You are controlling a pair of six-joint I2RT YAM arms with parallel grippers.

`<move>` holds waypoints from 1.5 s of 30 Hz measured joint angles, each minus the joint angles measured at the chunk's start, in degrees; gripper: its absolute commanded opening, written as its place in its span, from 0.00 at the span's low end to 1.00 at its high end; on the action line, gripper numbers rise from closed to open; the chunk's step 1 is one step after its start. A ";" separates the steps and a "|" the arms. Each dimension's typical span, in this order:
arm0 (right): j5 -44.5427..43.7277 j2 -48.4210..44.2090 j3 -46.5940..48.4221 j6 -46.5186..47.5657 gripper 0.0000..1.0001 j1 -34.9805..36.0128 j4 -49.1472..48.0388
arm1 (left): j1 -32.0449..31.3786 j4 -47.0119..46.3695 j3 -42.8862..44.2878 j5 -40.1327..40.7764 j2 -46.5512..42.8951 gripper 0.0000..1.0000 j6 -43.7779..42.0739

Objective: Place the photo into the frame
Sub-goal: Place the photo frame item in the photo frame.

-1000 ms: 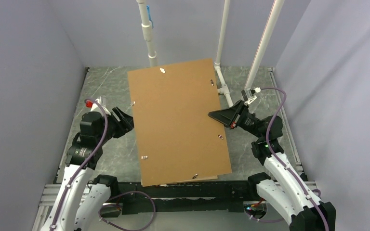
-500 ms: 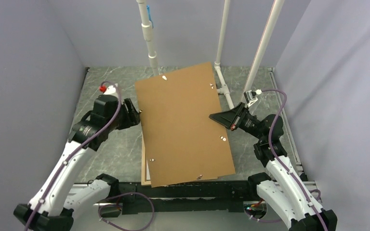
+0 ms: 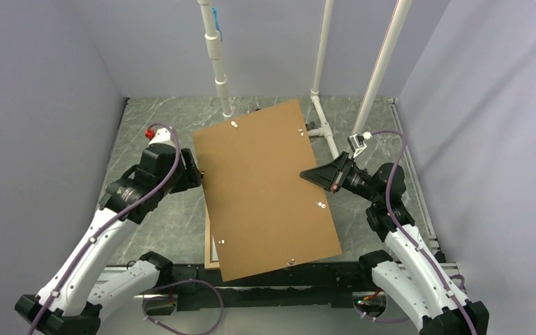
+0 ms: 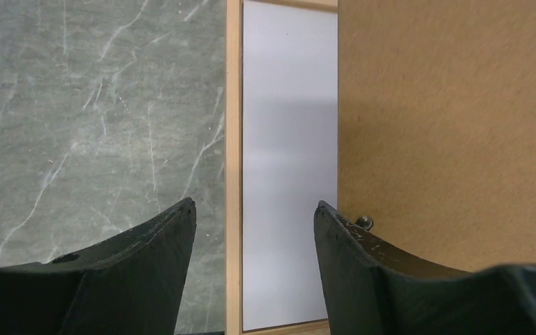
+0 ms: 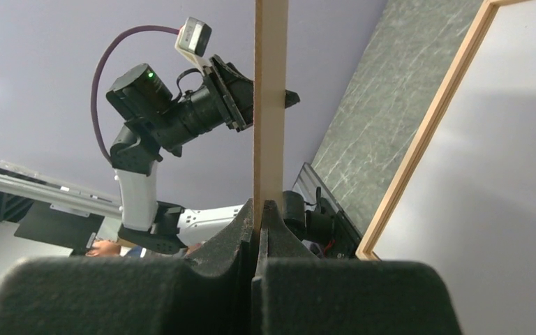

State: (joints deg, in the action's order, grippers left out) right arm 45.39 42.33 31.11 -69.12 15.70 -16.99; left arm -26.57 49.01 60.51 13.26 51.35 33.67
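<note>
Backing board, pinched at its right edge by right tool, covers most of frame. Only a left strip of photo is exposed, below the spread left tool. Bare table left of frame is passable. White pipes stand along the far side.

White links; black joints; purple cables.
</note>
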 measured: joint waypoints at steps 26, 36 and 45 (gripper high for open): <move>-1.79 1.99 -0.70 1.70 0.00 0.46 3.58 | 2.80 -1.66 -6.88 2.19 3.65 0.60 0.22; -6.88 6.73 -2.95 2.78 0.00 0.46 3.65 | 13.60 -11.69 -19.71 -13.35 8.59 0.47 -0.04; -10.25 9.55 -5.18 3.56 0.00 0.48 2.29 | 15.41 -20.81 -25.81 -21.20 17.22 0.39 0.22</move>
State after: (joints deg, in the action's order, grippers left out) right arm 35.14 51.88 25.93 -65.56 16.19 -14.70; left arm -11.16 28.21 34.70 -7.94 68.58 33.89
